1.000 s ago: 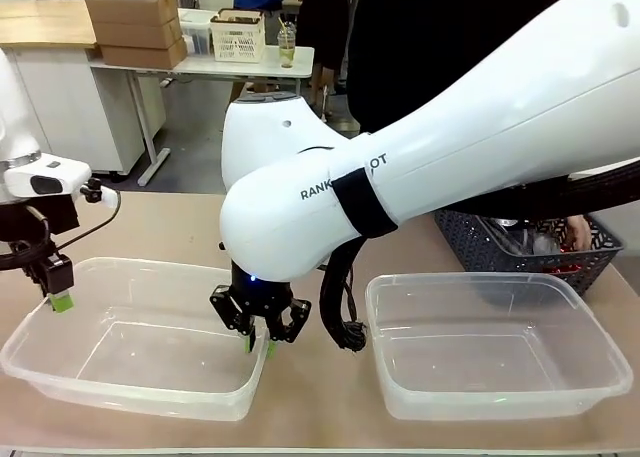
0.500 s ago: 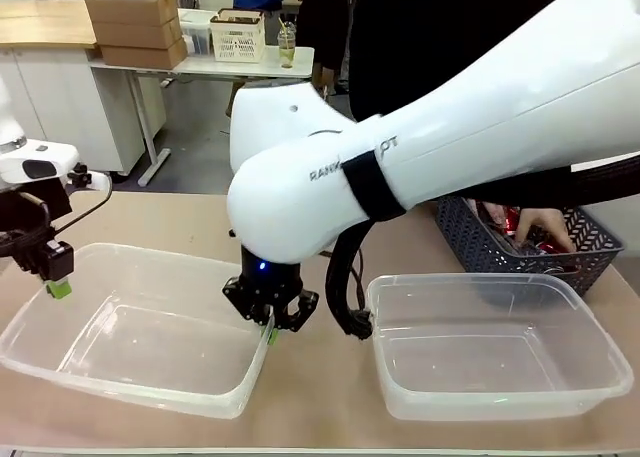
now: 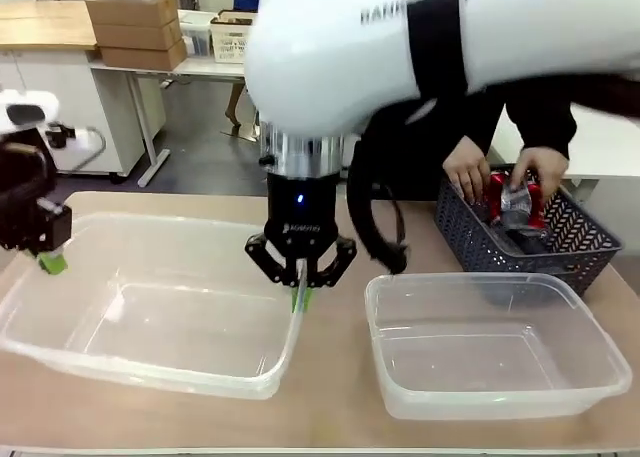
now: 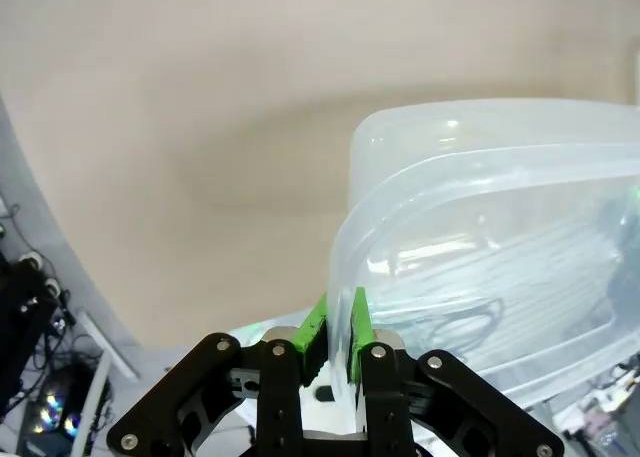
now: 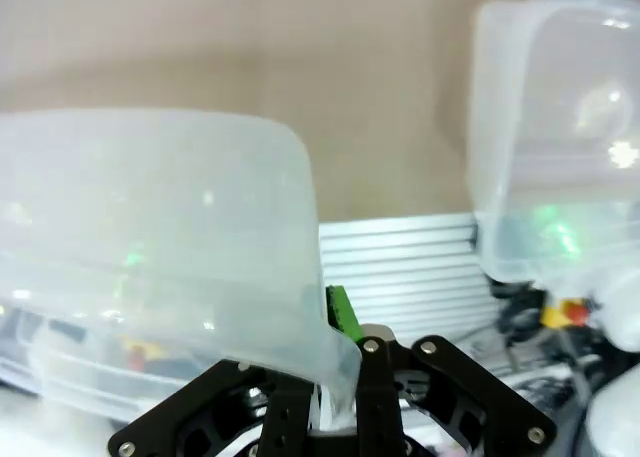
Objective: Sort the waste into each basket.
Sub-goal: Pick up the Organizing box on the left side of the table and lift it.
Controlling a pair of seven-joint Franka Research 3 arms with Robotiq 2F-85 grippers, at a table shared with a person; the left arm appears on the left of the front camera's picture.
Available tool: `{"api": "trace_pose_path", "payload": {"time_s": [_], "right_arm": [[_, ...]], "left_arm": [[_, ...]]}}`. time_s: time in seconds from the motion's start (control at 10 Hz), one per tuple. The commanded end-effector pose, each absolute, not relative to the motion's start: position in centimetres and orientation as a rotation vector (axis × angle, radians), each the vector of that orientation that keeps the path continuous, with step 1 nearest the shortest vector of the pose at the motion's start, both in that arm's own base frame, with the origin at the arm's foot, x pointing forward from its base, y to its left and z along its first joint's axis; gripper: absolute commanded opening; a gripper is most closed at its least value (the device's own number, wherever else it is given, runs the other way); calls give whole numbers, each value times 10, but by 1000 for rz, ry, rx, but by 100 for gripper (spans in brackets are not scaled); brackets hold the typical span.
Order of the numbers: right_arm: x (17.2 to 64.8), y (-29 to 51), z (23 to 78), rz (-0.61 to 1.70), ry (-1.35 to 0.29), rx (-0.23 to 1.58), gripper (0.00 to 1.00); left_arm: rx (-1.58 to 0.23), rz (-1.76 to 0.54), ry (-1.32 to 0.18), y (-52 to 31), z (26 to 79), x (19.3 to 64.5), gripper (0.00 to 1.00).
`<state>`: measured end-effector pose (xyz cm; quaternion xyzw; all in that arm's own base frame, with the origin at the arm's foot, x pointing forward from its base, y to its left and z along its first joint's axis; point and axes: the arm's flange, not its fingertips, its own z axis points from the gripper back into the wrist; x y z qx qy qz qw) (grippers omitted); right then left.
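Front view shows the right gripper (image 3: 301,289) and the left gripper (image 3: 48,258) each pinching the rim of the large clear basket (image 3: 150,362), probably to reposition it, while the waste (image 3: 515,205) waits in the dark basket (image 3: 590,242).

The right wrist view is partly clouded by the plastic (both tub walls look milky). The dark basket (image 3: 560,239) holds the red can (image 3: 497,195) under the person's hands (image 3: 468,173). The left pincer (image 3: 50,262) shows only partly, at the frame's edge.
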<state>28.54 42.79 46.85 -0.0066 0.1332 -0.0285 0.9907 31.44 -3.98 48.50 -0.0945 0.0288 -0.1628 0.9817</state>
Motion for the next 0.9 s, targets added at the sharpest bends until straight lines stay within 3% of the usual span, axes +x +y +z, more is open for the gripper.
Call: {"api": "trace_pose_path", "payload": {"time_s": [0.0, 0.1, 0.2, 0.4, 0.5, 0.8], "right_arm": [[290, 370, 482, 186, 333, -234, 0], [288, 361, 481, 286, 348, -216, 0], [288, 417, 484, 26, 291, -29, 0], [288, 417, 484, 26, 291, -29, 0], [299, 407, 499, 66, 285, -5, 5], [334, 363, 497, 64, 286, -15, 5]], "left_arm": [[-139, -276, -16, -28, 529, 339, 0], [-209, -305, -16, -36, 540, 345, 0], [-205, -310, 37, -52, 505, 318, 0], [-205, -310, 37, -52, 505, 318, 0], [-232, -309, 61, -63, 512, 320, 8], [-323, -87, 98, -108, 540, 316, 8]]}}
